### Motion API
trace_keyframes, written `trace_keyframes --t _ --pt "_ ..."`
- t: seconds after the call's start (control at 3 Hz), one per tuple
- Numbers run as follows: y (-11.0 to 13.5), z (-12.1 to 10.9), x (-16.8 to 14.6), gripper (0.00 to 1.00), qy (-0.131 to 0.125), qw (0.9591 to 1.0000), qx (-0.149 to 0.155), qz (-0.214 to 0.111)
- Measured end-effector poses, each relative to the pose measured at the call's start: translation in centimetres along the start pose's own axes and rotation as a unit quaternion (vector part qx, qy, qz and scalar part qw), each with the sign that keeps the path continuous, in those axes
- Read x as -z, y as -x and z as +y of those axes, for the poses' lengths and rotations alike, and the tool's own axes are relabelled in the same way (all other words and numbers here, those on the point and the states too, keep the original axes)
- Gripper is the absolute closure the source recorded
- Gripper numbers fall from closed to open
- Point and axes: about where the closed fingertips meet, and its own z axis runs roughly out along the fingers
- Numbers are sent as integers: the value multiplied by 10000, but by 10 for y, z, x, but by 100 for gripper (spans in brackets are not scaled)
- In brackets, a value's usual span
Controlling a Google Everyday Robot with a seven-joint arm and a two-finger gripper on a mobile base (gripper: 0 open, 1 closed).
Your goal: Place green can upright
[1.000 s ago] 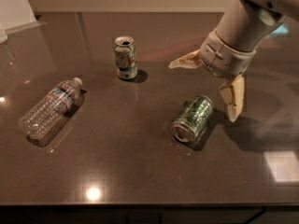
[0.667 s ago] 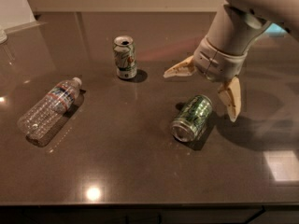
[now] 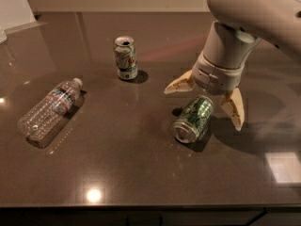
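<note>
The green can [image 3: 193, 118] lies on its side on the dark brown table [image 3: 131, 168], right of centre, its silver end facing the front left. My gripper [image 3: 204, 105] hangs open just above and behind it. One cream finger [image 3: 178, 85] points left past the can's far end. The other finger [image 3: 234, 108] points down to the right of the can. Neither finger touches the can.
A paler green-white can with a red mark [image 3: 125, 57] stands upright at the back centre. A clear plastic water bottle [image 3: 50, 107] lies on its side at the left. The table's front edge [image 3: 141, 205] runs along the bottom.
My gripper has moved lower, over the far end of the green can. The green can, the pale can and the bottle have not moved.
</note>
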Motion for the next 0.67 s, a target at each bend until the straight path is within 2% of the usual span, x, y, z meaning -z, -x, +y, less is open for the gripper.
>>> trace_keyframes --t 0.33,0.67 --pt "1 4 -8 18 14 10000 -43 46" --pt "0 3 -11 41 -18 9998 -177 60"
